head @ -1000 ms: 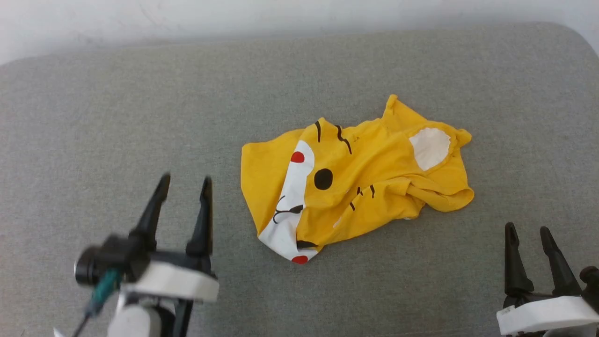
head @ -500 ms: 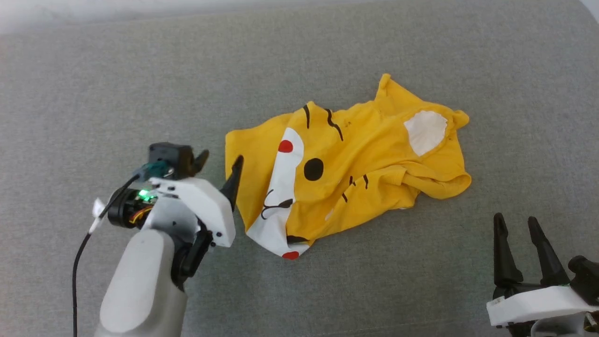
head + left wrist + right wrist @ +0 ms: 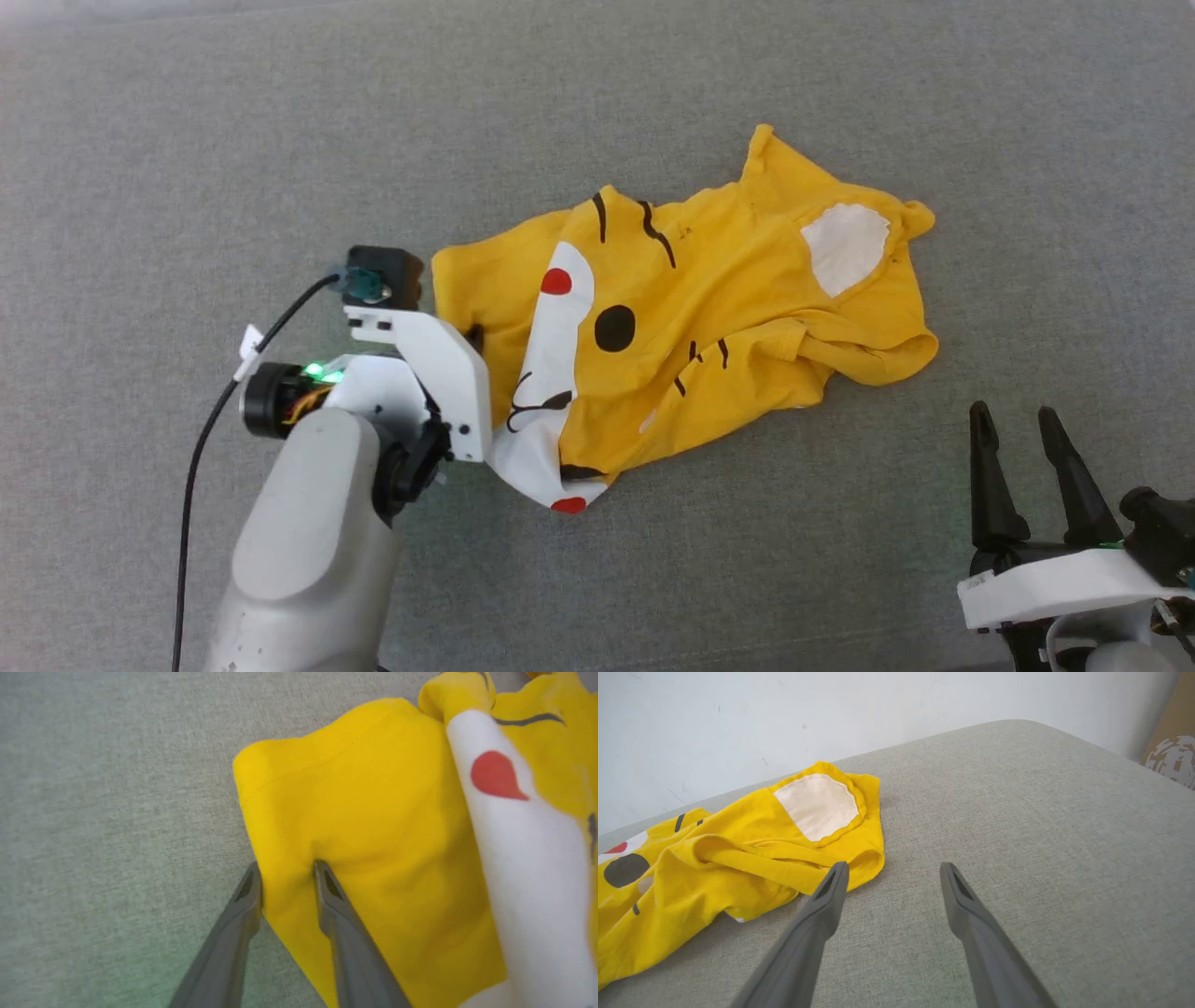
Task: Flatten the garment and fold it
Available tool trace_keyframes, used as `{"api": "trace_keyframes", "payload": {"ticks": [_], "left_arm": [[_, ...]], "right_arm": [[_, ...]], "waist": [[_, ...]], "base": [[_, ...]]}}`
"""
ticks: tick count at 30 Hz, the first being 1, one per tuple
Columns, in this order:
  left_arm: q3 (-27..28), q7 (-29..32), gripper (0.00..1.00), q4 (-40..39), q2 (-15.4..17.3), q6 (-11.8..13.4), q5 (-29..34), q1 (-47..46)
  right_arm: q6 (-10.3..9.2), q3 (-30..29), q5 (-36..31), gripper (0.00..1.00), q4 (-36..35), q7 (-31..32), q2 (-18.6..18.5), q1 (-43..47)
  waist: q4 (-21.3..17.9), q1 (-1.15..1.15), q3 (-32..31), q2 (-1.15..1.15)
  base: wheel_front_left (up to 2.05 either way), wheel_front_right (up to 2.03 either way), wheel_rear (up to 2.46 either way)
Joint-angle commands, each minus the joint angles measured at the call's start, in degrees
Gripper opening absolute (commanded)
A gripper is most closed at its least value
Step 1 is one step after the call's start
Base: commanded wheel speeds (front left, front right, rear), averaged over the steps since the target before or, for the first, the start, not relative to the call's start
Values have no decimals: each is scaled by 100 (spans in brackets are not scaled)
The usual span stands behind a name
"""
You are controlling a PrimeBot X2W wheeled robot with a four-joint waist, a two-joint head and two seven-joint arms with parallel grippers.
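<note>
Currently the garment (image 3: 709, 327) lies crumpled on the cushion (image 3: 840, 112), neither flattened nor folded. Left gripper (image 3: 286, 877): jaws part-open, straddling its left edge. Right gripper (image 3: 1012, 411): fully open, empty, near its right end.

The garment (image 3: 747, 299) is bright yellow with white patches, black stripes and red dots.

Light is bright, even and diffuse. The garment (image 3: 747, 308) casts only a thin, soft shadow along its near edge on the grey cushion (image 3: 840, 579), and nothing glares. The head view is slightly soft and washed pale at its far left corner. The left wrist view is blurred close up: the left gripper's fingers (image 3: 345, 933) are out of focus, with a faint green tinge beside them. The right wrist view bows the cushion's far edge, and the wall (image 3: 784, 714) is brightly lit.
</note>
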Motion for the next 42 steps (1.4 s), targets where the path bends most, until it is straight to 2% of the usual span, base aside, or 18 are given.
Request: {"api": "trace_keyframes", "payload": {"ticks": [1, 4, 8, 16, 20, 28, 32, 33, 35, 42], "left_arm": [[-83, 63, 0, 166, -62, -64, -83, 54], [-121, 40, 0, 136, -21, -189, -136, -40], [-143, 79, 0, -146, 212, -349, -149, -326], [-298, 412, 0, -1191, 1143, -597, -5, -1722], [-354, 328, 0, -1440, 1490, -631, 3, -2488], [-175, -764, 0, -921, 1785, -557, 261, -3477], [-190, -891, 0, -499, 1808, -496, 323, -3487], [-193, -890, 29, -369, 1792, -474, 311, -3453], [-184, -942, 100, -182, 1759, -444, 270, -3391], [-128, -1210, 100, 114, 1527, -395, 18, -3312]], "right_arm": [[-5, -3, 34, 100, 12, -27, 15, -67], [-5, -30, 43, 100, 48, -28, 15, -59], [-5, -42, 67, 100, 56, -30, 15, -74], [-5, 17, 238, 100, 16, -31, 15, -257], [-5, 82, 368, 100, 22, -31, 15, -404], [-5, 197, 570, 100, 48, -31, 15, -741], [-5, 210, 607, 100, 66, -31, 15, -813], [-5, 213, 613, 100, 77, -31, 15, -831], [-5, 225, 625, 100, 111, -31, 15, -860], [-5, 196, 538, 100, 194, -31, 15, -922]], "waist": [[-4, -1, -33, 0], [-1, -1, -93, 0], [-32, -1, -103, 0], [-338, -1, 451, 0], [-550, -1, 838, 0], [-955, -1, 1352, 0], [-1030, -1, 1444, 0], [-1042, -1, 1466, 0], [-1050, -1, 1508, 0], [-853, -1, 1423, 0]], "base": [[0, 0, 0], [0, 0, 0], [0, 0, 0], [0, 0, 0], [0, 0, 0], [0, 0, 0], [0, 0, 0], [0, 0, 0], [0, 0, 0], [0, 0, 0]]}}
